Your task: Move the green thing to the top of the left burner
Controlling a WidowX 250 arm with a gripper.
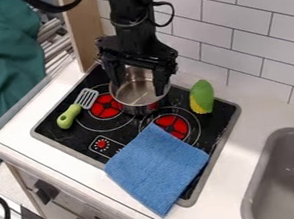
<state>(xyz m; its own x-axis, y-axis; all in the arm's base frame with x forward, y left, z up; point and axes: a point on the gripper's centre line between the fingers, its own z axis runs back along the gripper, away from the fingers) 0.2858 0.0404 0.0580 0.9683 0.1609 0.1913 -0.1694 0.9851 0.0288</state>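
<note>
White tiles (271,28) back the stove (213,123); at its two o'clock sits the green toy (203,95), likely light, firm, slippery: pinch its middle. Gripper (139,88) hangs open over the pot (135,108).

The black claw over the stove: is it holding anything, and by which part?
Nothing looks gripped: the gripper stands open over the metal pot; whether they touch, I can't tell.

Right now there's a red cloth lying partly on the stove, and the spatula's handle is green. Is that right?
Not quite: the cloth is blue, not red, as the camera view shows. It does lie partly on the stove, and the spatula's handle is green.
</note>
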